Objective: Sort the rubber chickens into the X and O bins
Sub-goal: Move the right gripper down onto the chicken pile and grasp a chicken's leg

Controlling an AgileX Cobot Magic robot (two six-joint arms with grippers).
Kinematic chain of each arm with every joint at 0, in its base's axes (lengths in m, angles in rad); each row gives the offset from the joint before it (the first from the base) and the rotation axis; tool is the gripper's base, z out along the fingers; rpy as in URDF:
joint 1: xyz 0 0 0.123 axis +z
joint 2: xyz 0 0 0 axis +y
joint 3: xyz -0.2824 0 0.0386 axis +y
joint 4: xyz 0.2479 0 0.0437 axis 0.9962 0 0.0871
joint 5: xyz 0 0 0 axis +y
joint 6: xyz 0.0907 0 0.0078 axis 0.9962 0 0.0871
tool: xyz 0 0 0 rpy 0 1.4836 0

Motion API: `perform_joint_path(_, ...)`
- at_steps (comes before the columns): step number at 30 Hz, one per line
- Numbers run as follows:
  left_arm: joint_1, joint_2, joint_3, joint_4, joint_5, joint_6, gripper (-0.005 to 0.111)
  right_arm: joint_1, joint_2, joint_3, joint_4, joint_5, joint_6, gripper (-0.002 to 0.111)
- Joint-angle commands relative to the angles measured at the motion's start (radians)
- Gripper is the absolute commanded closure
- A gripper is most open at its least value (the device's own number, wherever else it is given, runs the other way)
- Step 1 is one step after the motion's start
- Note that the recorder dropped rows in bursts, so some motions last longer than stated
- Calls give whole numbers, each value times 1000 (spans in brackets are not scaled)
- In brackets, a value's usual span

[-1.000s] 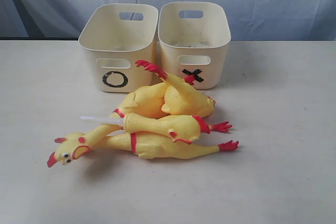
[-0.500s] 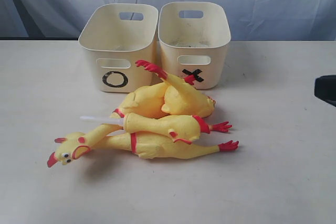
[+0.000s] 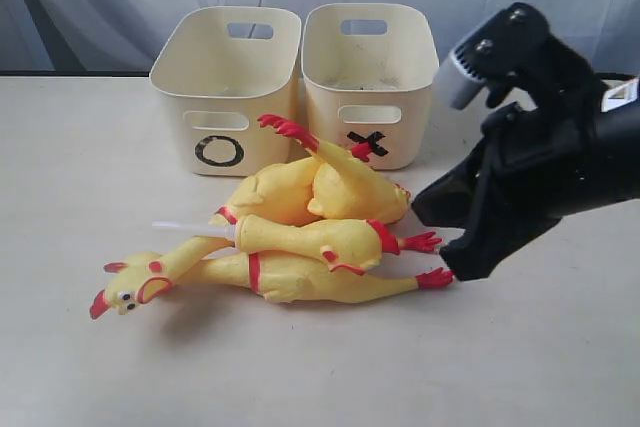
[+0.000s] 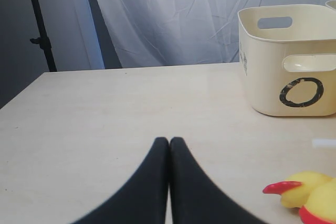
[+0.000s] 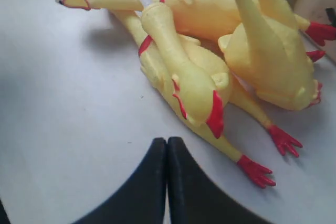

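right gripper (image 5: 167, 141) was closed up, empty, just beside the feet of the rubber chickens (image 3: 300, 239), piled on the table (image 3: 100, 367) before the o bin (image 3: 190, 82) and x bin (image 3: 412, 97). left gripper (image 4: 169, 141) likewise closed.

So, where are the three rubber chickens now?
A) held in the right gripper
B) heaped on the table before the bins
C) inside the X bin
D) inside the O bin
B: the rubber chickens lie heaped on the table, before the O bin and X bin.
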Motion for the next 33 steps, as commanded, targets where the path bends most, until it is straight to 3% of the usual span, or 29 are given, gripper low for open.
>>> perform_joint_path(1, -2, -5, 5, 6, -4, 0, 107, 38, 99, -11, -9, -58, -47, 87)
perform_joint_path(6, -2, -5, 5, 6, -4, 0, 107, 47, 165, -11, -9, -181, -47, 45)
perform_joint_path(8, -2, -5, 5, 4, -4, 0, 107, 47, 183, -11, -6, -213, -47, 39)
perform_joint_path(33, -2, -5, 5, 4, -4, 0, 107, 49, 410, -11, 164, -380, -47, 39)
